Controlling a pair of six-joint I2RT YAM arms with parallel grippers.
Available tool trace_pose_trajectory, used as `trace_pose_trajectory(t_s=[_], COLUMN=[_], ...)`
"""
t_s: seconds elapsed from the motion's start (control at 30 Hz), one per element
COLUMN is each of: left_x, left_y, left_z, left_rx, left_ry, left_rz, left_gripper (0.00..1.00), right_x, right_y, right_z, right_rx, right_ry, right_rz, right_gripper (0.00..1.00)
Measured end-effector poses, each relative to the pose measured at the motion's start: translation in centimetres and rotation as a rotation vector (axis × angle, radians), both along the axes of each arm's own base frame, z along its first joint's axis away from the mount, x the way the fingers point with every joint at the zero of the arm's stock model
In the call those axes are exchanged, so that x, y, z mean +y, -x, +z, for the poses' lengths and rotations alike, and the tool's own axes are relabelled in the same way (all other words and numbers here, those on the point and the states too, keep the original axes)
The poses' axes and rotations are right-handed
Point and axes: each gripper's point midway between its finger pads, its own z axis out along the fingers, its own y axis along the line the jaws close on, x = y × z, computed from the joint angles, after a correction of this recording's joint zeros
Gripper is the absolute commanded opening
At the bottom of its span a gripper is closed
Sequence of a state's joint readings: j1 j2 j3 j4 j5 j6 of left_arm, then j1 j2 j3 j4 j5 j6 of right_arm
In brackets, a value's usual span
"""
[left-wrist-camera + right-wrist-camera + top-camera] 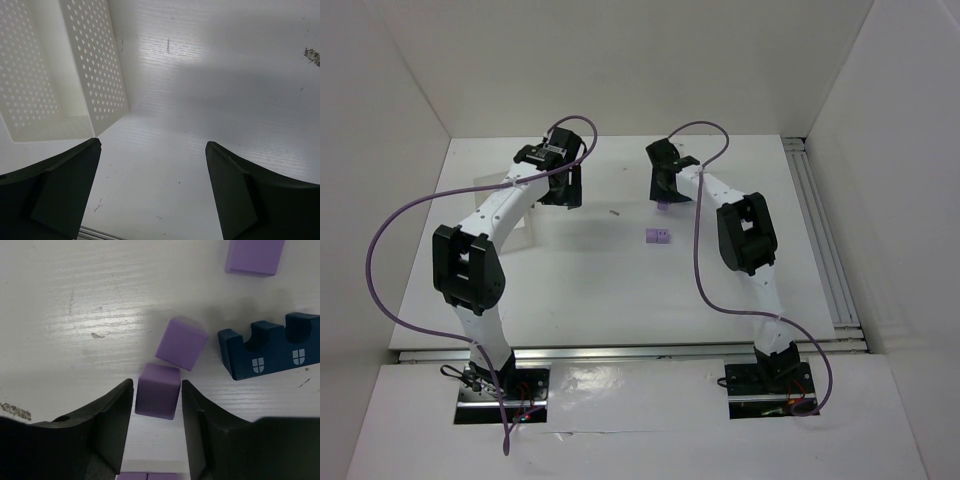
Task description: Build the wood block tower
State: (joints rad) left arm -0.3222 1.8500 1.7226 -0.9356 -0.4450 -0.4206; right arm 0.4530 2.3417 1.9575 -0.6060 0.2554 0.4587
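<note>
Heads up, that cube grab looked easy to fumble

Your left gripper (152, 150) hung with fingers spread wide over the table (225, 75), white tray (100, 75) at upper left. Your right gripper (156, 385) flanked a purple cube (157, 399) at lower centre, so close you couldn't tell if it was pinched. A second cube (181, 342) touched its upper right corner, with the dark blue notched block (270, 357) just beside that. An off-centre squeeze could've twisted the cube or nudged its neighbour.

White perforated tray (95, 65) at left, white scuffed tabletop (200, 75), plain white walls (620, 60)
</note>
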Motion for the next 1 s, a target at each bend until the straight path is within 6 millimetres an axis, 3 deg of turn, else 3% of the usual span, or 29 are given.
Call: trace_pose_trajectory(t_s=[0.23,0.4,0.53,0.7,0.8,0.9,1.0], left_x=[0.0,0.0,0.1,0.1,0.2,0.2,0.2], left_y=[0.0,0.0,0.3,0.5,0.8,1.1,1.1], left_z=[0.0,-0.1,-0.5,-0.6,0.1,1.2,2.2], left_rx=[0.0,0.001,0.012,0.009,-0.015,-0.045,-0.076], left_ry=[0.0,-0.001,-0.004,0.0,0.015,0.034,0.064], left_rz=[0.0,0.001,0.003,0.01,0.026,0.029,0.033], left_gripper=[0.99,0.99,0.99,0.99,0.99,0.99,0.99], right_x=[-0.1,0.6,1.5,2.3,2.8,3.3,3.8], right_y=[0.0,0.2,0.7,4.5,7.0,9.2,11.0], right_z=[0.1,1.2,3.9,7.8,8.9,8.4,6.4], right_rx=[-0.004,-0.023,-0.066,-0.107,-0.112,-0.09,-0.044], right_ry=[0.008,0.004,-0.007,-0.013,-0.018,-0.011,0.011], right_rz=[-0.004,0.01,0.032,0.074,0.104,0.132,0.156], right_gripper=[0.28,0.28,0.28,0.28,0.28,0.28,0.28])
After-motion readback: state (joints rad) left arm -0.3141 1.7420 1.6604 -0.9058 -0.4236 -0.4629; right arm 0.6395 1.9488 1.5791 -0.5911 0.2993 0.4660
